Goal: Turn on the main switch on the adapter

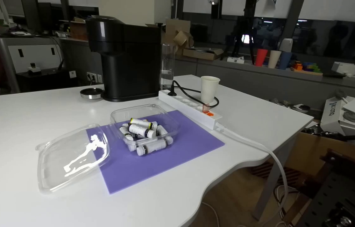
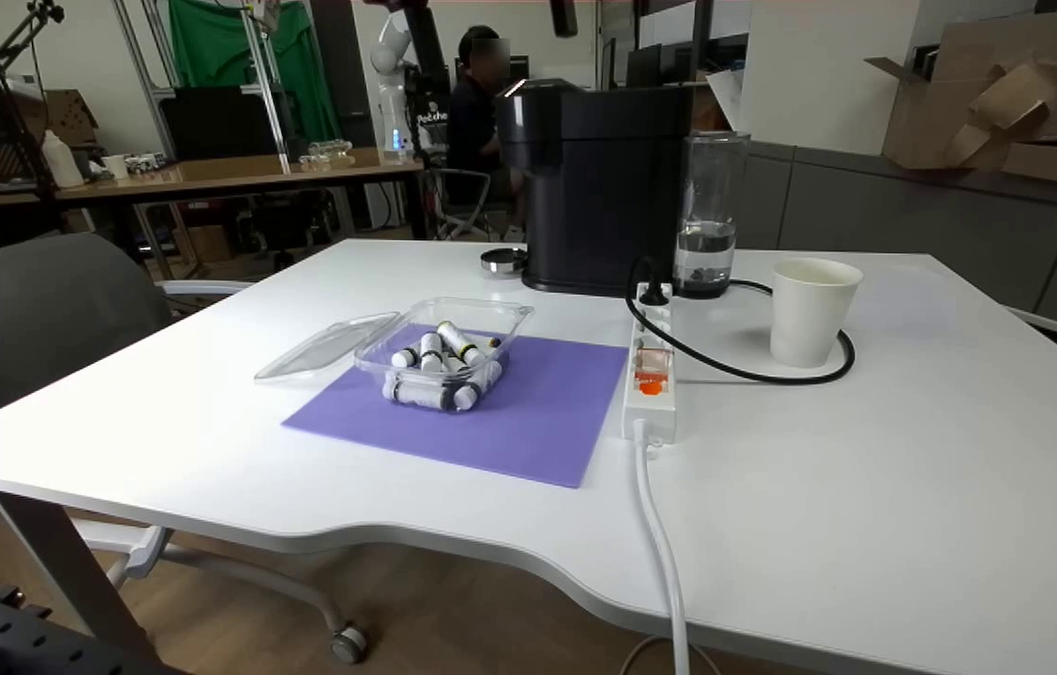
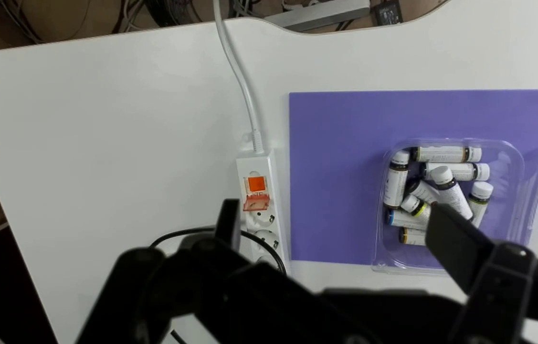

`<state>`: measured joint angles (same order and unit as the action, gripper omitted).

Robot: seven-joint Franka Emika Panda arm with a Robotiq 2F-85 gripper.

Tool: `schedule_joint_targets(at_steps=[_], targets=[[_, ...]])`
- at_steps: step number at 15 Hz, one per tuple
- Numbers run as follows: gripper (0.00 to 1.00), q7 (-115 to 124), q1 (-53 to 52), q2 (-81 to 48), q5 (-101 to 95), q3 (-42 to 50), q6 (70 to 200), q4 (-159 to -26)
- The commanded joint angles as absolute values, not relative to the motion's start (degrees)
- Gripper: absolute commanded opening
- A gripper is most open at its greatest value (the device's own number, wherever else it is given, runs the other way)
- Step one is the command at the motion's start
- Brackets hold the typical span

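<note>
The adapter, a long white power strip, lies on the table in both exterior views [image 1: 187, 109] [image 2: 650, 414] and the wrist view [image 3: 272, 210]. The main switch, a small orange-red button, sits near its cord end [image 1: 209, 114] [image 2: 651, 386] [image 3: 257, 183]. A clear red flap [image 3: 256, 202] stands open beside the switch. My gripper [image 3: 334, 217] is open and empty above the table in the wrist view. Its left finger is near the strip's socket side, its right finger over the bottle box. Dark shapes at an exterior view's top edge look like its fingers.
A purple mat [image 3: 335, 177] with a clear box [image 3: 512, 191] of several bottles lies beside the strip. A black coffee machine [image 1: 133, 63] stands at the strip's far end. A paper cup [image 2: 809, 314] and a looped black cable [image 2: 772, 378] are on the other side.
</note>
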<state>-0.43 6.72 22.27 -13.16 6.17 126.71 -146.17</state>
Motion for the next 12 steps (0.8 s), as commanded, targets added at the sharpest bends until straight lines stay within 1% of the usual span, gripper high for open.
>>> schedule_joint_targets(at_steps=[1, 2, 3, 7, 9, 12], targets=[[0.84, -1.20, 9.18, 16.24, -15.13, 7.15, 128.35, -142.46], [0.73, -2.27, 9.74, 14.25, -15.11, 7.99, 129.56, -141.52], [0.67, -3.24, 10.09, 12.46, -14.66, 8.76, 130.65, -140.60], [0.37, -11.81, 10.71, 3.69, -12.94, 11.74, 135.23, -135.96], [0.25, -16.56, 10.86, -0.41, -11.91, 12.34, 136.13, -133.16], [0.03, -22.31, 11.29, -5.81, -10.60, 12.01, 136.43, -129.14]])
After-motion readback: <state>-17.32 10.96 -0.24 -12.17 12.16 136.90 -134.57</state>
